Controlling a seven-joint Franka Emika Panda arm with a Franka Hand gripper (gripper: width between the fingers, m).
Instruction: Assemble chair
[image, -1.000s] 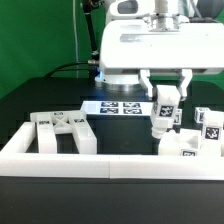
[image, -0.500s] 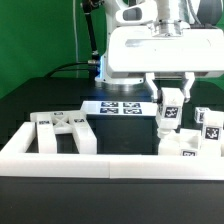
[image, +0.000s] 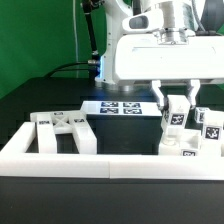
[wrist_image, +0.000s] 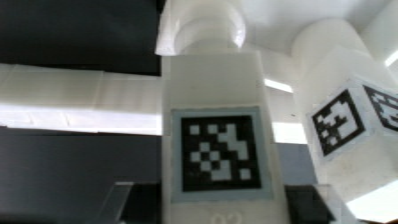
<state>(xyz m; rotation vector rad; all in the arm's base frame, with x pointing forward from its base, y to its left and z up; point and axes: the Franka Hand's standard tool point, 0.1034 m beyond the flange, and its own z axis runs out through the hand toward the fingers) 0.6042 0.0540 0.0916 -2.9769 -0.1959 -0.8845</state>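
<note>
Your gripper is about half open, its jaws clamped on the top of an upright tagged chair post at the exterior view's right, just over another white chair block, well apart from the frame piece on the left.

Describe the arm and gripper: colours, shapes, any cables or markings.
Arm: glossy white shells with dark gaps at the joints and a silver-grey round section at the wrist. Gripper: wide, boxy white body with two slim pale fingers. A black cable runs down at the arm's left side; no markings can be made out on either.
</note>
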